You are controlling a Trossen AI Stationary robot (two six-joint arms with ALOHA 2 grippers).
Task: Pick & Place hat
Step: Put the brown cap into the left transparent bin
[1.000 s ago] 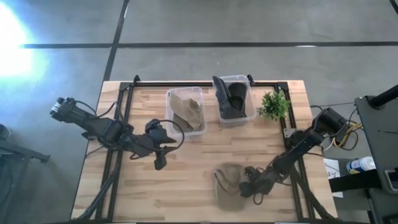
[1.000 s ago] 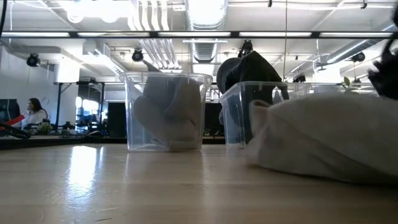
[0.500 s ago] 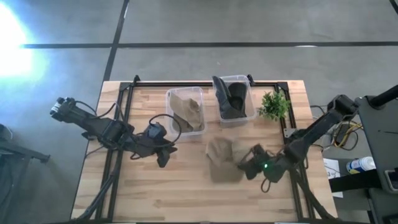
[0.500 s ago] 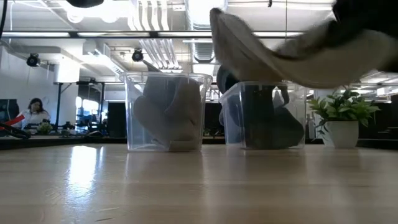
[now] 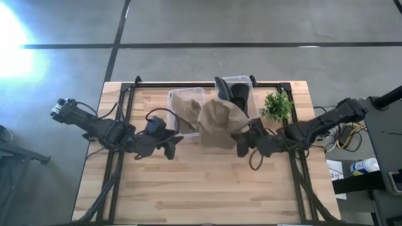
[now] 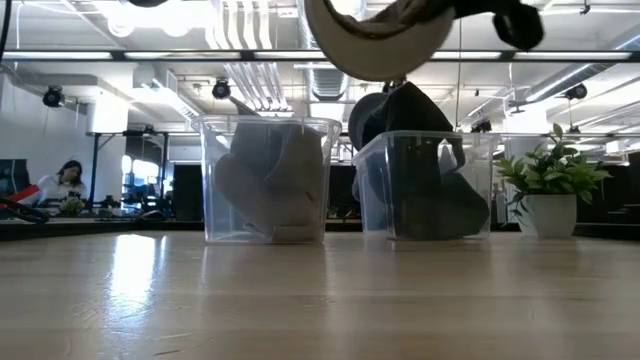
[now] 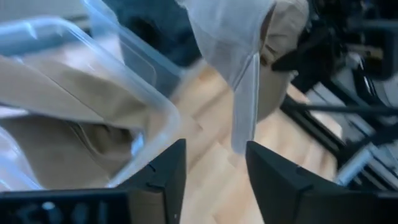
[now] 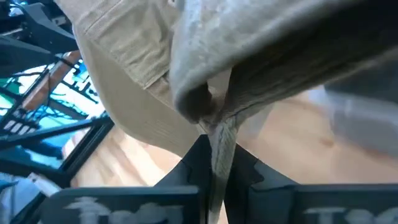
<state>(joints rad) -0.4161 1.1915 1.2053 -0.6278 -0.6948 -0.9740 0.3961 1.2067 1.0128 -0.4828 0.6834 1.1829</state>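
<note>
From above, your right gripper [image 5: 242, 139] is clenched on the tan hat [image 5: 217, 123], held above the table [image 5: 207, 188] between both bins; your left gripper [image 5: 168, 143] waits with fingers apart. At table level, the left bin [image 6: 265, 180] holds tan hats, the right bin [image 6: 425, 187] dark ones. No writing is readable.

Nothing readable anywhere, honestly. No labels, brand names, numbers or signs show up on the bins, the hats, the arms or in the room behind; any markings are too small or blurry to read.
</note>
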